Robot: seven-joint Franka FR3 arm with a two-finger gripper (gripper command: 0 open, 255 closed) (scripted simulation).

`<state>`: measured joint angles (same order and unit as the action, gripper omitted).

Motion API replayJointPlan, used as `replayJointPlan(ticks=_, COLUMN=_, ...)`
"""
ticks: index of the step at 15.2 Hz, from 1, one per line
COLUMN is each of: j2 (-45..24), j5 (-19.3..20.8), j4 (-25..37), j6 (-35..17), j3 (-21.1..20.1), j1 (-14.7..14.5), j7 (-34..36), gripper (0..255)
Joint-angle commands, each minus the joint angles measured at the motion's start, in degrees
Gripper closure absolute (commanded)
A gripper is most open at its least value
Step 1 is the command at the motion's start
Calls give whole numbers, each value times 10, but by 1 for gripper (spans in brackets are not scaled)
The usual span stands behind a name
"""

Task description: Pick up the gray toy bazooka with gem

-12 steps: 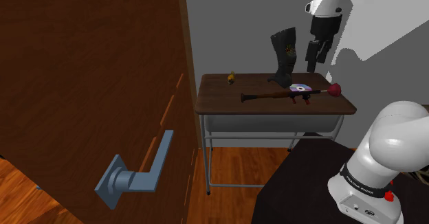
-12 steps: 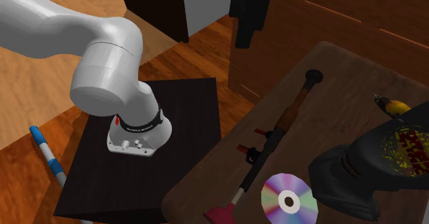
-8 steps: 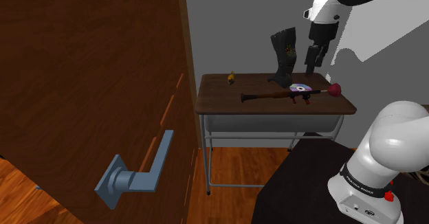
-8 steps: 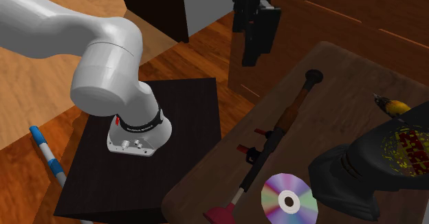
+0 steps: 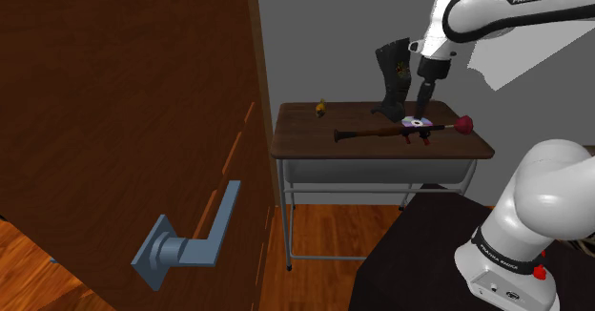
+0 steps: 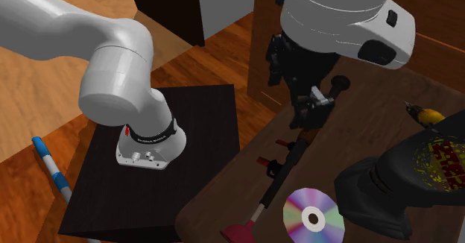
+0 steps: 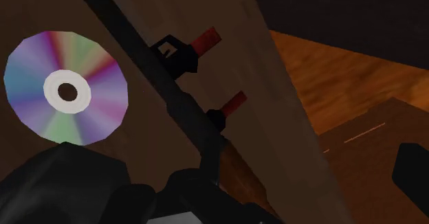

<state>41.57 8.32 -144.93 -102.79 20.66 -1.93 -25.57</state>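
The gripper hangs low over the bench, right above the toy bazooka. I cannot tell whether it is spread or pressed together, nor whether it touches the toy.

The toy bazooka lies flat along the bench's near edge. It is a dark tube with a brownish stretch, two small red-tipped grips and a red end. A rainbow disc lies just beside it, and a black boot stands upright behind the disc. A small yellow thing sits near the far corner, too small to name.

The bench has a dark brown top on thin metal legs and stands against a grey wall on a wooden floor. A large brown door with a blue-grey lever handle fills the shoulder view's left. The arm's black stand is next to the bench, and a blue and white stick lies on the floor.

In the second exterior view the gripper covers part of the tube's brownish stretch, and the boot is cut off at the picture's edge. In the wrist view a black mass beside the disc is hard to make out.
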Motion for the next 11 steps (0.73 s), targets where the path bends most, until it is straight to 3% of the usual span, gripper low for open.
replayJointPlan(ticks=1, j2=-30, j5=-2, j4=-5, j6=-41, j3=37, j1=-12, j7=-51, gripper=0)
replayJointPlan(ticks=6, j2=-130, j5=-36, j4=3, j6=-137, j3=132, j1=-62, j7=-187, gripper=0)
replayJointPlan(ticks=11, j2=-150, j5=-42, j4=-16, j6=-174, j3=146, j1=-68, j7=-202, gripper=0)
